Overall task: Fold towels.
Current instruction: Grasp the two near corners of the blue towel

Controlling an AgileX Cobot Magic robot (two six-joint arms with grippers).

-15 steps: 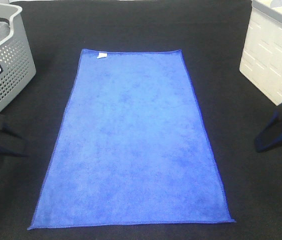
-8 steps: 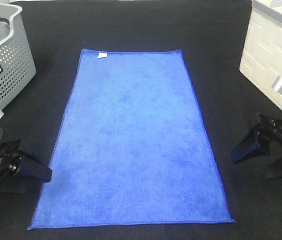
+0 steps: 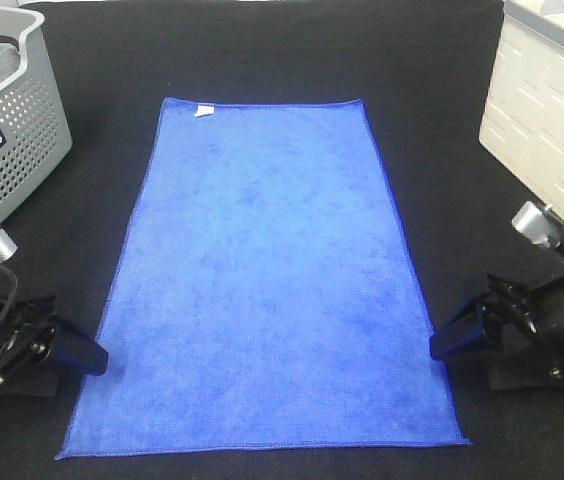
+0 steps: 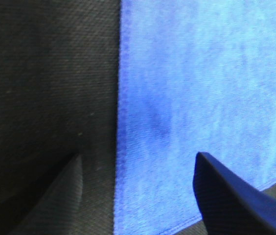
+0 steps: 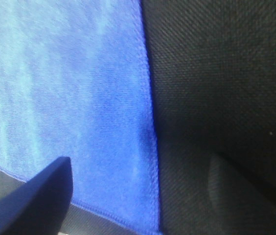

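Towel is lying flat and fully opened out on the black worktop. Its long axis runs straight away from the high camera, with short hems near and far (the little white tag sits at the far hem, left end). My read is that the first fold takes the near end over to the far end, so it all hinges on where the two near corners are relative to the grippers.

Left gripper is down low at the left long edge, a bit up from the near-left corner. Right gripper mirrors it at the right long edge, a bit up from the near-right corner. Neither arm is really nearer; each has its own side. Both are spread wide with nothing in them. In each wrist view one finger hangs over blue cloth and the other over bare worktop, with the long edge running between them and the near hem just in sight.

So the edge sits inside each gripper's gap, but I can't tell whether the fingertips touch the worktop. My guess is both need to drop and pinch together, or the cloth skews. Basket and white box are well apart from all this.
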